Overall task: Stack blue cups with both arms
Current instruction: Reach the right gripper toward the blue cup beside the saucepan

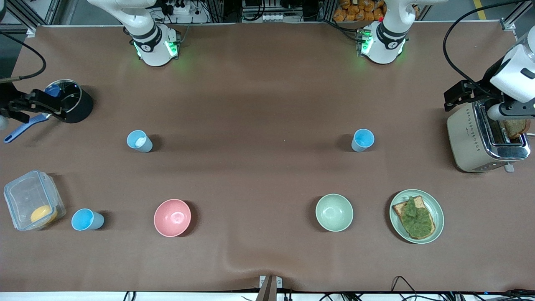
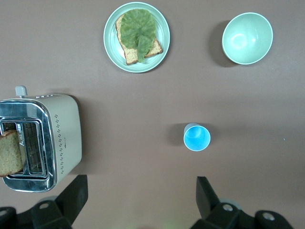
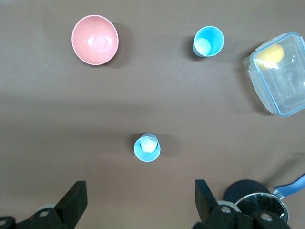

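Three blue cups stand apart and upright on the brown table (image 1: 259,104), none yet nested in another: by the look of things the stacking has not begun.

The left gripper (image 2: 138,202) hangs high over the table at its own arm's end, fingers spread wide and empty; the bright blue cup (image 2: 197,138) stands below it, just ahead of the open fingers, with the toaster (image 2: 45,140) off to one side, and the pale green bowl (image 2: 247,38) and the plate of bread and lettuce (image 2: 137,36) farther out.

The right gripper (image 3: 138,205) also hangs aloft with fingers wide and holding nothing; the paler cup with a white bit inside (image 3: 147,147) sits well ahead of them. Farther out from it stand a third blue cup (image 3: 208,41), the pink bowl (image 3: 95,39) and a clear lidded container (image 3: 279,74), while a dark pot (image 3: 252,200) sits close by the gripper.

Everything remains to be done: each arm must descend, grasp a cup, and one cup must be carried across and dropped into another.
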{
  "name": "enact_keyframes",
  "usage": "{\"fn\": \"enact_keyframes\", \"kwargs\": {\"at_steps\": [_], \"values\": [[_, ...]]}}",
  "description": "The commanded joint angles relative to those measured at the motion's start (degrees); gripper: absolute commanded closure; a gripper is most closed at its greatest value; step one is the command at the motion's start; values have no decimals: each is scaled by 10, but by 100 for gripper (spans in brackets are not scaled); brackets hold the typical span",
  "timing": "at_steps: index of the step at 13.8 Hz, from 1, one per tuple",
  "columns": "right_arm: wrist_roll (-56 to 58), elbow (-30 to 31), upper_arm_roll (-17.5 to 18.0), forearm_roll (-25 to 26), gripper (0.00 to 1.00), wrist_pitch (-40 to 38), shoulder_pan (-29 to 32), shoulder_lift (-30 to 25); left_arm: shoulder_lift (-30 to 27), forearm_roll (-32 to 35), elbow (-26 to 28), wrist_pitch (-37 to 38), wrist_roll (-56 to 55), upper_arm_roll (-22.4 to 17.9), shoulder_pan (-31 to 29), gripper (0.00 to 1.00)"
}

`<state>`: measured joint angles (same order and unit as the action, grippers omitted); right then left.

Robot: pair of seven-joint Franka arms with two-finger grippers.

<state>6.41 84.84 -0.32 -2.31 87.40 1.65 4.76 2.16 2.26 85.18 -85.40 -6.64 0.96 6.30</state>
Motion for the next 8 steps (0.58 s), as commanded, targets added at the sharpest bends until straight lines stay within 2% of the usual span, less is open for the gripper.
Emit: {"fn": "enact_keyframes", "kwargs": {"at_steps": [1,3,5,7,8], "values": [[-1,49,-4,-9,0,65,-11,17,1,-2,-5,8,-7,1,0,0],[-26,100,-4,-12,0,98,-29,17,0,-2,-6,8,-8,1,2,0],[-105,147,-4,-12,0,116,-48,16,1,-2,-5,8,-7,1,-1,0],[-110,181,-4,-12,0,131,-59,19,1,-2,-6,8,-8,1,2,0],[-110,219,-4,-12,0,174,-59,20,1,-2,-6,8,-10,1,5,0]]}}
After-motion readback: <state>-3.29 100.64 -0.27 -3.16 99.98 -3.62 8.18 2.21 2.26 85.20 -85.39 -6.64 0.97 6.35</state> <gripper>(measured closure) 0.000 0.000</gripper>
